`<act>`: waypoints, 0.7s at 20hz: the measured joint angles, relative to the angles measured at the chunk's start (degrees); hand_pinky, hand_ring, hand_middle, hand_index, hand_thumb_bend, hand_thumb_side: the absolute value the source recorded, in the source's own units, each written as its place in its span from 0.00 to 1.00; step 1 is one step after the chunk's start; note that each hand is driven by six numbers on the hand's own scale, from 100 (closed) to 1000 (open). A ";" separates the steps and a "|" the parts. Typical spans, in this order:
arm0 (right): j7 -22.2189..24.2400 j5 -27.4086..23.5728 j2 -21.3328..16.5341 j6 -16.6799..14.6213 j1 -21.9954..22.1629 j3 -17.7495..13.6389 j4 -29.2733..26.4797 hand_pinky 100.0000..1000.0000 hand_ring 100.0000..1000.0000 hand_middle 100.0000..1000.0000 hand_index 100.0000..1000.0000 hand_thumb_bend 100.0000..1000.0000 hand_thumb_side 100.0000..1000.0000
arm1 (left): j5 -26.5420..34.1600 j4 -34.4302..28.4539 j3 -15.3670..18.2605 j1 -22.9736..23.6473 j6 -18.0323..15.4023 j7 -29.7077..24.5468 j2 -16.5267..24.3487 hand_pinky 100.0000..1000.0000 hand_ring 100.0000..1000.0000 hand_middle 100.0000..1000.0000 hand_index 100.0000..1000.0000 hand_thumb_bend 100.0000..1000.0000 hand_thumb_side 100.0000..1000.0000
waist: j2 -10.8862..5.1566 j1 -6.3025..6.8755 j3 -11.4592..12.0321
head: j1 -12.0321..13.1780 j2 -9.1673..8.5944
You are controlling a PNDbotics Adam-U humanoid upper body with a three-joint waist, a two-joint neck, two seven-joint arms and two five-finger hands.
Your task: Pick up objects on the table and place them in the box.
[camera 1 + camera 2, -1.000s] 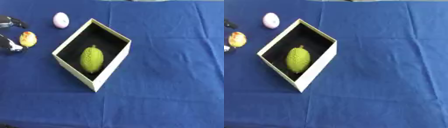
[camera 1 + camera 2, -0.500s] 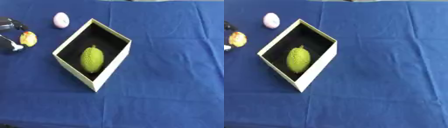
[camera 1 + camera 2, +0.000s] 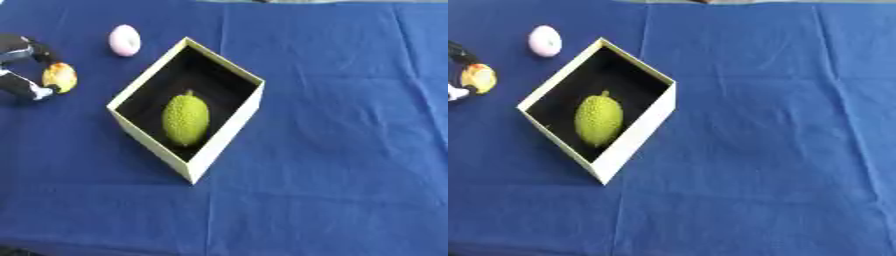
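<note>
Little has moved since prev. frame: left hand [image 3: 24,70], upper left, fingers apparently curled round yellow-orange object [image 3: 59,77]; box [image 3: 223,142] lies to its right, green fruit [image 3: 185,119] inside; pink object [image 3: 124,40] above, untouched; right hand unseen.

A box [image 3: 226,141] is set askew on the table [image 3: 350,150], left of the middle, one corner turned toward the near edge. A bumpy oval fruit [image 3: 185,119] is laid inside the box, on its floor. A small egg-shaped thing [image 3: 124,40] is found on the table behind the box's far left side, just apart from it. Further left, at the view's edge, a small rounded fruit [image 3: 59,76] is enclosed between the fingers of the left hand [image 3: 19,65].
</note>
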 measured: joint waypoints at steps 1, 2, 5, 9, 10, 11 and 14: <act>0.04 0.00 0.06 0.08 0.02 -0.01 0.00 0.88 0.84 0.36 0.71 0.00 0.46 | -0.52 0.00 0.00 0.00 -0.03 0.30 -0.03 0.75 0.72 0.63 0.80 0.15 0.30 | 0.00 0.00 -0.10 | 0.00 -0.06; 0.08 0.00 0.12 0.15 0.06 -0.02 0.00 0.88 0.84 0.36 0.71 0.00 0.46 | -0.80 0.00 0.00 0.00 -0.11 0.60 -0.04 0.75 0.72 0.63 0.80 0.15 0.30 | 0.00 0.00 -0.17 | 0.00 -0.06; 0.17 0.00 0.44 0.30 0.36 -0.07 0.00 0.88 0.84 0.36 0.71 0.00 0.46 | -0.92 0.00 0.00 0.00 -0.39 1.33 -0.08 0.74 0.71 0.61 0.78 0.15 0.30 | 0.00 0.01 -0.18 | 0.00 -0.06; 0.39 0.02 0.52 0.72 0.47 -0.30 0.00 0.88 0.84 0.35 0.71 0.00 0.46 | -0.95 -0.02 0.00 0.00 -0.50 2.55 -0.31 0.73 0.70 0.59 0.77 0.17 0.29 | 0.00 0.04 -0.18 | 0.00 -0.06; 0.42 0.02 0.55 0.81 0.47 -0.34 0.00 0.88 0.84 0.35 0.71 0.00 0.46 | -0.99 -0.02 0.00 0.00 -0.51 2.85 -0.38 0.73 0.70 0.59 0.77 0.17 0.29 | 0.00 0.04 -0.18 | 0.00 -0.06; 0.46 0.02 0.59 0.88 0.47 -0.34 0.00 0.88 0.84 0.35 0.71 0.00 0.46 | -1.03 -0.02 0.00 0.00 -0.52 3.07 -0.47 0.73 0.70 0.59 0.77 0.17 0.29 | 0.00 0.04 -0.18 | 0.00 -0.06; 0.62 0.01 0.96 0.93 0.57 -0.35 0.00 0.89 0.84 0.36 0.71 0.00 0.46 | -1.56 -0.55 0.00 0.00 -0.14 3.99 -0.49 0.63 0.56 0.48 0.67 0.08 0.05 | 0.00 0.05 -0.22 | 0.00 -0.06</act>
